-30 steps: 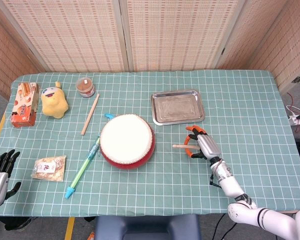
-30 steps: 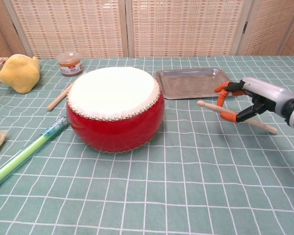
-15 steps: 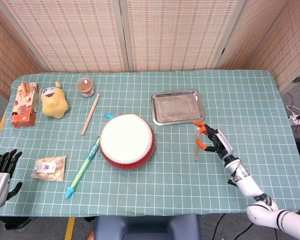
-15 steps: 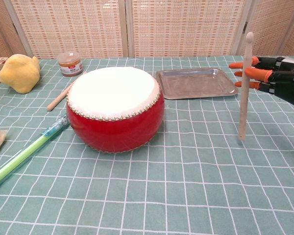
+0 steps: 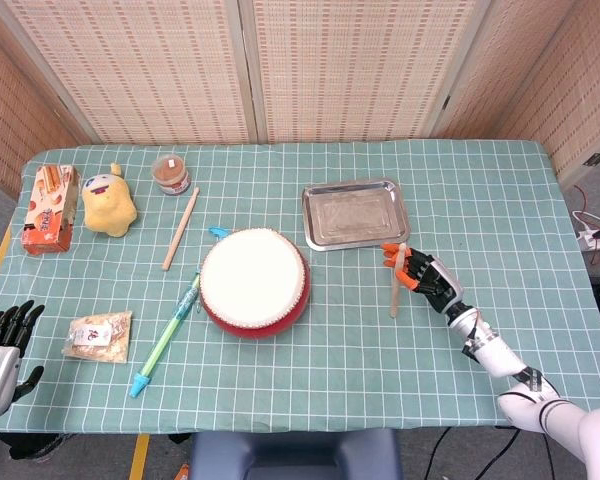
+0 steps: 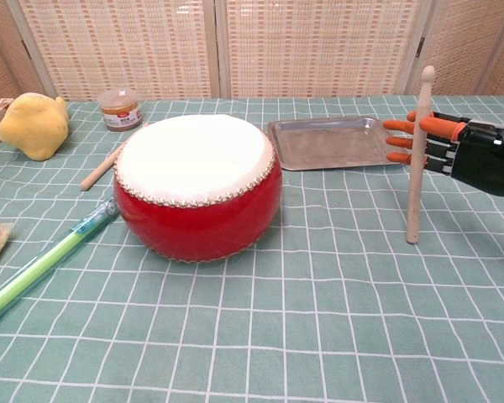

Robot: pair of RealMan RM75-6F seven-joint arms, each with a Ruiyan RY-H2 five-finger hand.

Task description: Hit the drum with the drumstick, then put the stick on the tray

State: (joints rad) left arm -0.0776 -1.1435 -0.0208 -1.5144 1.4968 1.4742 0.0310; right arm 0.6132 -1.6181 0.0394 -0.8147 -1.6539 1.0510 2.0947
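At the far left the left hand (image 5: 2, 335) sits off the edge of the tabletop (image 5: 510, 200), cut by the frame's edge, its dark fingers apart and holding nothing; the chest view does not show it. On the cloth near it lie a small packet (image 5: 97, 336) and, further back, a snack box (image 5: 50, 208), a yellow plush toy (image 5: 110, 201) and a small jar (image 5: 170, 173); the print on box and packet is too small to read. A spare wooden stick (image 5: 180, 228) lies flat beside the toy, and a green-and-blue pen (image 5: 164, 336) lies slantwise just left of the drum (image 5: 254, 281), which partly hides the stick's far end in the chest view. Right of the drum and further back is the metal tray (image 5: 355, 213). In front of the tray the drumstick (image 6: 417, 157) stands nearly upright, its lower end close to the cloth; whether it touches cannot be told. The right hand (image 6: 458, 149) holds it near the top between orange-tipped fingers (image 6: 396, 125), the thumb in plain view; the forearm runs out of frame in the chest view.
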